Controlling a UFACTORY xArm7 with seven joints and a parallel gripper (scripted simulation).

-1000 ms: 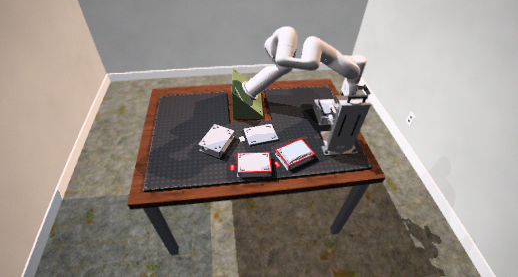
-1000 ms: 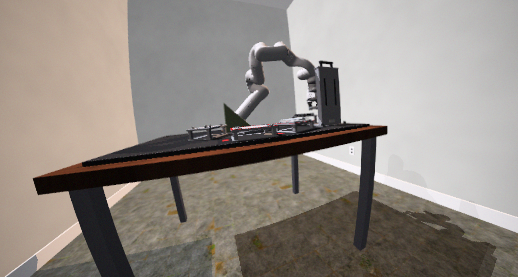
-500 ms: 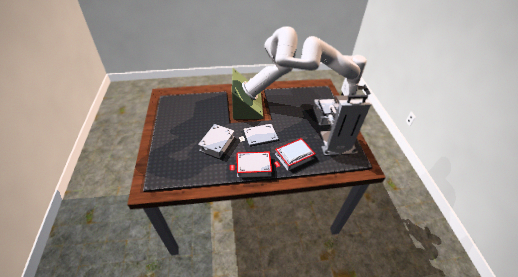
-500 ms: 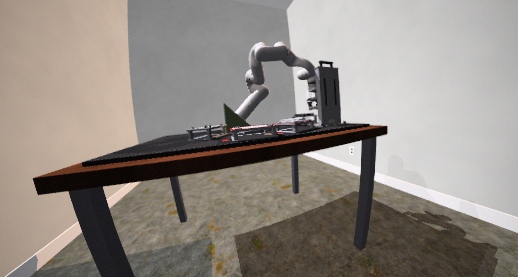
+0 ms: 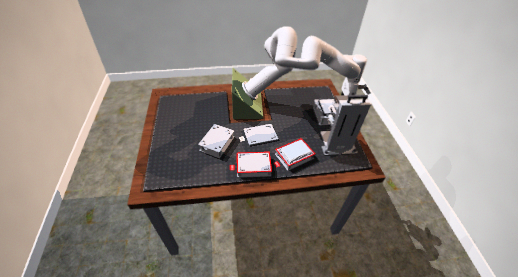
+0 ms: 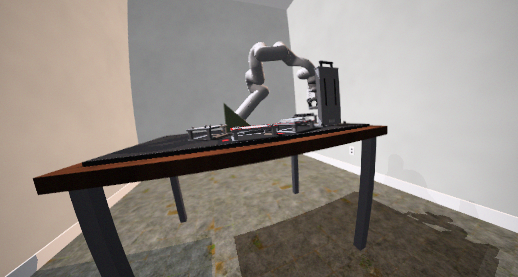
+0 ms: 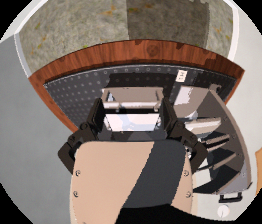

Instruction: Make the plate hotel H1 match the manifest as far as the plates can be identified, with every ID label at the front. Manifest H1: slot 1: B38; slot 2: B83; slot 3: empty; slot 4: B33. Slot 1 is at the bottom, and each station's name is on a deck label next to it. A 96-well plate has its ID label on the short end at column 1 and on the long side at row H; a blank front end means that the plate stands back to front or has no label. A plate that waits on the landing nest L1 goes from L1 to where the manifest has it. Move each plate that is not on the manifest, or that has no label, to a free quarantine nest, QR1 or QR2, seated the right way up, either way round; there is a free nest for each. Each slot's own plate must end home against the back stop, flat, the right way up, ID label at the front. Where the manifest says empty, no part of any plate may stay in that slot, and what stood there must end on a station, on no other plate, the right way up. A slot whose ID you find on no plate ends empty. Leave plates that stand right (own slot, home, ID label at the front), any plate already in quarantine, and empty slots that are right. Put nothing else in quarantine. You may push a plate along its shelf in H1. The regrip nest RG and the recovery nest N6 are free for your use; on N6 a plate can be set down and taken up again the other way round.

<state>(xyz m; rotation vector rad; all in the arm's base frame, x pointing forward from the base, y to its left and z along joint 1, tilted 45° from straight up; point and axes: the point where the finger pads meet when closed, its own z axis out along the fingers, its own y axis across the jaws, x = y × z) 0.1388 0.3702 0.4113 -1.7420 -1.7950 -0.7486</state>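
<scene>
At the far right end of the table, beside the plate hotel H1, the gripper is held with jaws fully released and nothing between them, above a plate that is seen protruding from the hotel's front.

Lab automation bench in a bare room. Evidence: wooden desk covered with a black perforated deck mat, white robot arm mounted on a green wedge base, tall slotted plate hotel at the desk's right end, microplates sitting on nests, two nests red-framed with small deck labels beside them. Surroundings: plain grey and beige walls, white baseboard, mottled stone-look floor, one wall outlet. No other furniture visible.
</scene>
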